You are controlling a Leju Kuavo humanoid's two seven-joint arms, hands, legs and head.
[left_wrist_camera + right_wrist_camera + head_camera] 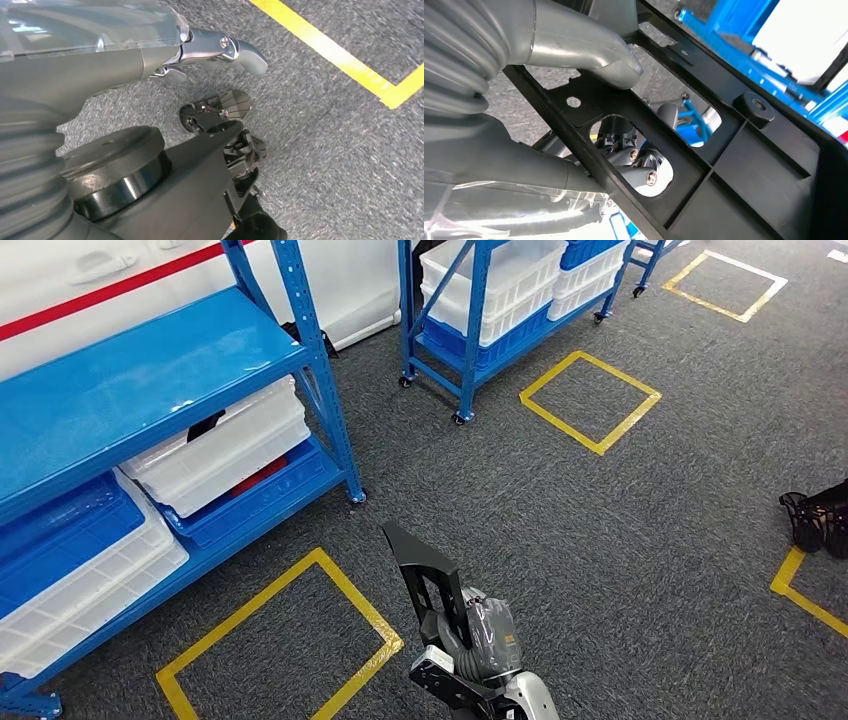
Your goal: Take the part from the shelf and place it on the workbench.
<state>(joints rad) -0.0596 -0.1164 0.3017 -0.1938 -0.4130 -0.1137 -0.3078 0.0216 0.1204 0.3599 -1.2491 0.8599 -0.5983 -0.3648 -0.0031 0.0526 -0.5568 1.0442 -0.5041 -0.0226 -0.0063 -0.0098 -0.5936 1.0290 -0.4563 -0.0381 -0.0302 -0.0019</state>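
left hand empty, fingers apart, above grey carpet; yellow tape line nearby.

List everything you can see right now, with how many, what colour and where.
Part: one, black, flat frame with cut-outs, gripped in the right hand.
Shelf units: three, blue; one at near left, one on wheels farther back, one partly in view at the top edge.
Bins: several, white, some blue, stacked on the two nearer shelf units.
Floor squares: several, yellow tape outlines on the grey carpet.
Dark object: one, black, at the right edge; cannot tell what it is.
Right hand: grey, low centre, holding the part.
Left hand: grey, over the carpet, holding nothing.
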